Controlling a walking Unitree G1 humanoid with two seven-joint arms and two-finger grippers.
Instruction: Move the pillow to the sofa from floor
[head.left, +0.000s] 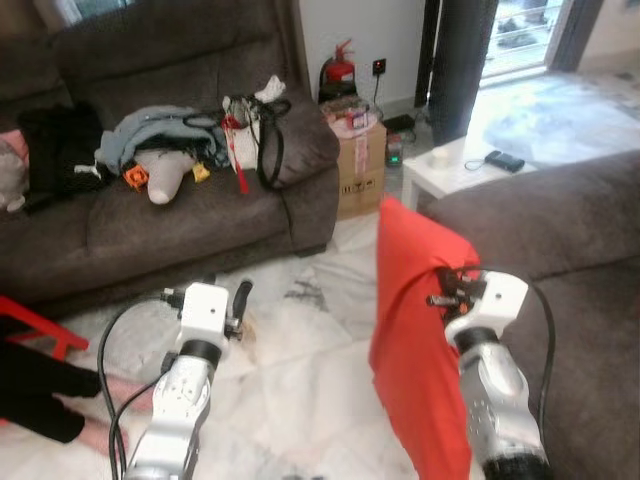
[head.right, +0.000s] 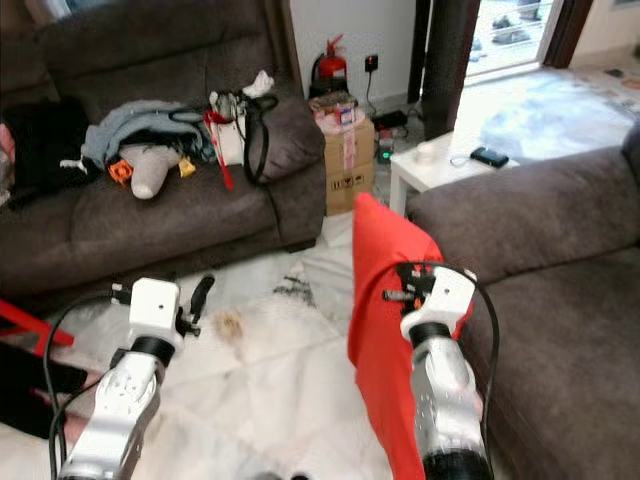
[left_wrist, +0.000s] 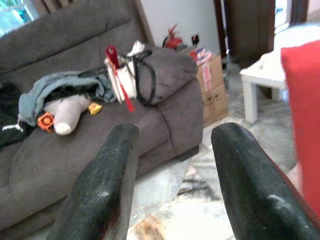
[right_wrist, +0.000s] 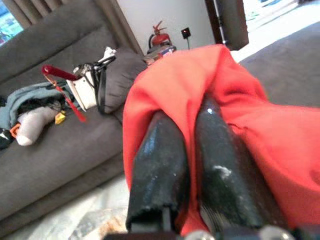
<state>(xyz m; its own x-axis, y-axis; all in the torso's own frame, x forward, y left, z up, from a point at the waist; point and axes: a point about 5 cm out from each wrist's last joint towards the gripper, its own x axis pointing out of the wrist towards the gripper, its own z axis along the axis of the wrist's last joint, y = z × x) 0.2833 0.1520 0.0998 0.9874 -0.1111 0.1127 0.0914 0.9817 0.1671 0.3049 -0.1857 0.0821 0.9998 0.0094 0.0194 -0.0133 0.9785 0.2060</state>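
Currently we hold the red pillow up off the floor, beside the near sofa.
Our right end effector is clamped on a fold of the pillow's fabric, fingers nearly together; the pillow hangs upright beside the right arm, above the marble floor and just beside the sofa's front edge. Our left end effector is spread wide with nothing in it, well above the floor and pointing at the far sofa cluttered with clothes and a bag. A white table stands near the window.
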